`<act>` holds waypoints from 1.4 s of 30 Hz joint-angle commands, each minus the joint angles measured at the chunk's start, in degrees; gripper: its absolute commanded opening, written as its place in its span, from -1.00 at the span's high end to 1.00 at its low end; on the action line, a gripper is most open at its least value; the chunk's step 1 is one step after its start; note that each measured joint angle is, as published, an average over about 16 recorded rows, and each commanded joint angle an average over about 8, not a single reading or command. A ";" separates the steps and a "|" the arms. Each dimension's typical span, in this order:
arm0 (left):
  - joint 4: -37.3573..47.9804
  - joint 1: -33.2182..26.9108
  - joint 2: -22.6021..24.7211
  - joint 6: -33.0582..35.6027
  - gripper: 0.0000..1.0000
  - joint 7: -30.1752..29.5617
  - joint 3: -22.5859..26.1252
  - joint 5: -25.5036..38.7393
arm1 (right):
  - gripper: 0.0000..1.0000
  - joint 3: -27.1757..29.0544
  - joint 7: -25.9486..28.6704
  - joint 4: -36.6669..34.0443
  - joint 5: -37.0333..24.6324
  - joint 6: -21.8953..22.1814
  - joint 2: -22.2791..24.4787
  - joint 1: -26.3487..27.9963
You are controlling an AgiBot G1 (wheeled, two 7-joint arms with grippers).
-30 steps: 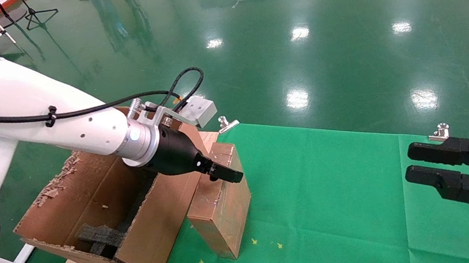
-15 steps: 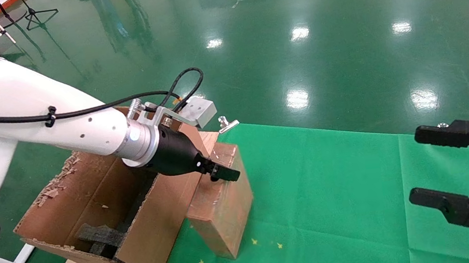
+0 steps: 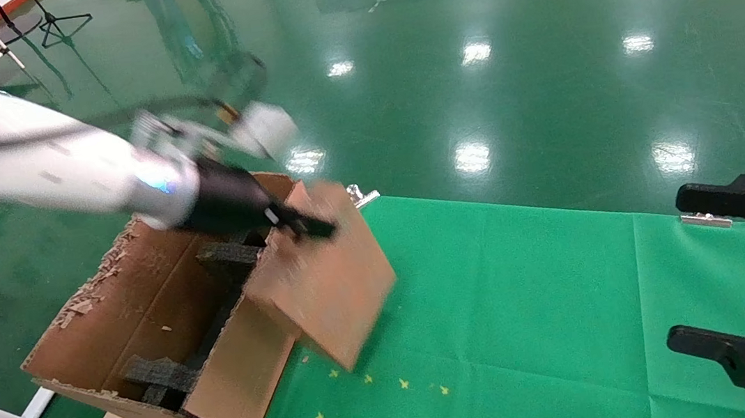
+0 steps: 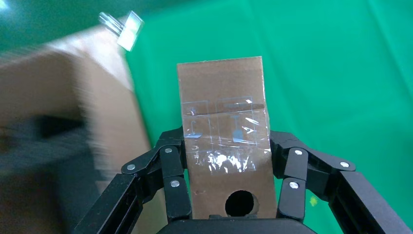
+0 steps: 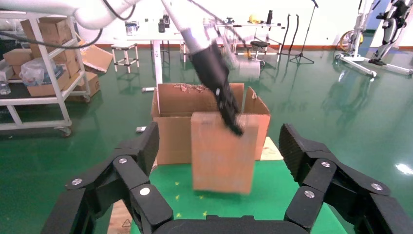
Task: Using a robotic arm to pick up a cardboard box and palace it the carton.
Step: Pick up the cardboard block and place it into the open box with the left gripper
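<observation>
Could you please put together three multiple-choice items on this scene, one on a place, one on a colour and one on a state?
1. Where is the cardboard box?
A. Flat inside the carton
B. Held up by the left gripper beside the carton, over the cloth
C. On the floor

2. What colour is the cloth on the table?
A. Green
B. Blue
C. White

3. How is the right gripper?
A. Shut on the box
B. Shut on foam
C. Open, holding nothing

Answers:
1. B: the left gripper has its fingers pressed on both sides of the box, which hangs tilted next to the carton.
2. A: the head view shows bright green fabric.
3. C: its fingers stand wide apart with only air between them.
</observation>
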 commanded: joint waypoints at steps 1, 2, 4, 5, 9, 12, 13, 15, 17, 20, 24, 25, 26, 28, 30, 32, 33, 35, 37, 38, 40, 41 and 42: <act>0.19 -1.27 -1.83 -0.49 1.00 0.92 -1.39 -0.94 | -1.00 0.00 0.00 0.00 0.00 0.00 0.00 0.00; 0.44 -2.32 -2.69 -0.99 1.00 1.83 -2.35 -1.57 | -1.00 0.00 0.00 0.00 0.00 0.00 0.00 0.00; 1.07 -4.52 -4.20 -1.98 1.00 3.86 -4.23 -2.79 | -1.00 0.00 0.00 0.00 0.00 0.00 0.00 0.00; 1.53 -5.64 -4.90 -2.40 1.00 4.99 -5.11 -3.39 | -1.00 0.00 0.00 0.00 0.00 0.00 0.00 0.00; 4.00 -9.74 -7.24 -2.99 1.00 9.90 -7.69 -5.16 | -1.00 0.00 0.00 0.00 0.00 0.00 0.00 0.00; 6.25 -12.16 -9.07 -2.08 1.00 13.82 -8.43 -5.28 | -1.00 0.00 0.00 0.00 0.00 0.00 0.00 0.00; 7.03 -12.75 -9.73 -1.56 1.00 15.13 -8.43 -5.08 | -1.00 0.00 0.00 0.00 0.00 0.00 0.00 0.00; 8.71 -13.64 -11.13 -0.27 1.00 17.95 -8.21 -4.50 | -1.00 0.00 0.00 0.00 0.00 0.00 0.00 0.00; 10.48 -14.06 -12.59 1.19 1.00 20.91 -7.74 -3.88 | -1.00 0.00 0.00 0.00 0.00 0.00 0.00 0.00; 13.52 -13.98 -14.84 3.20 1.00 25.61 -6.86 -3.04 | -1.00 0.00 0.00 0.00 0.00 0.00 0.00 0.00; 18.09 -12.92 -17.63 4.42 1.00 31.93 -5.72 -2.10 | -1.00 0.00 0.00 0.00 0.00 0.00 0.00 0.00; 19.36 -12.47 -18.18 4.38 1.00 33.36 -5.44 -1.86 | -1.00 0.00 0.00 0.00 0.00 0.00 0.00 0.00; 20.73 -11.97 -18.61 4.14 1.00 34.79 -5.21 -1.72 | -1.00 0.00 0.00 0.00 0.00 0.00 0.00 0.00; 23.59 -10.80 -19.19 3.15 1.00 37.71 -4.85 -1.61 | -1.00 0.00 0.00 0.00 0.00 0.00 0.00 0.00; 26.84 -9.49 -19.32 1.46 1.00 40.61 -4.69 -1.82 | -1.00 0.00 0.00 0.00 0.00 0.00 0.00 0.00; 30.24 -8.20 -19.07 -0.83 1.00 43.53 -4.67 -2.09 | -1.00 0.00 0.00 0.00 0.00 0.00 0.00 0.00; 31.97 -7.61 -18.79 -2.13 1.00 45.01 -4.71 -2.28 | -1.00 -0.01 0.00 0.00 0.00 0.00 0.00 0.00; 35.45 -6.57 -18.03 -4.88 1.00 47.77 -4.82 -2.56 | -1.00 -0.01 0.00 0.00 0.00 0.00 0.00 0.00; 38.83 -5.88 -16.95 -7.53 1.00 50.34 -4.85 -2.57 | -1.00 -0.01 0.00 0.00 0.00 0.00 0.00 0.00; 40.45 -5.67 -16.33 -8.78 1.00 51.51 -4.80 -2.42 | -1.00 -0.01 0.00 0.00 0.00 0.00 0.00 0.00; 43.71 -5.48 -14.98 -11.01 1.00 53.54 -4.63 -2.00 | -1.00 -0.01 0.00 0.00 0.00 0.00 0.00 0.00; 45.33 -5.49 -14.28 -11.98 1.00 54.42 -4.50 -1.71 | -1.00 -0.01 0.00 0.00 0.00 0.00 0.00 0.00; 47.00 -5.57 -13.56 -12.88 1.00 55.22 -4.35 -1.38 | -1.00 -0.01 0.00 0.00 0.00 0.00 0.00 0.00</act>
